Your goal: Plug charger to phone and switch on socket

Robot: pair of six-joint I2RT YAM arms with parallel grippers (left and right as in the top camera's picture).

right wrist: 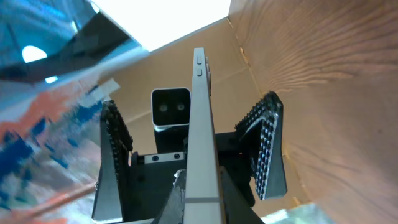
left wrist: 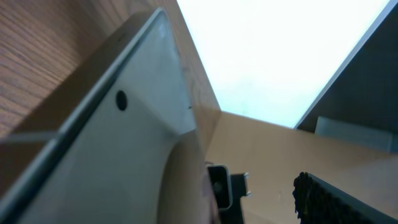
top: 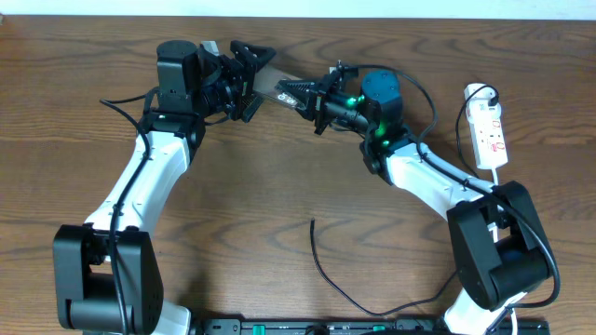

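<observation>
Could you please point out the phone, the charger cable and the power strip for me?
phone [right wrist: 199, 130]: right wrist view, its thin side edge.
charger cable [top: 313, 237]: overhead view, near its free end.
power strip [top: 491, 138]: overhead view, middle of its white body.

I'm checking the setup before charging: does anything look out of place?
The phone is held in the air by the right gripper, its broad face up; the charger lies loose on the table, tip far from the phone.
</observation>
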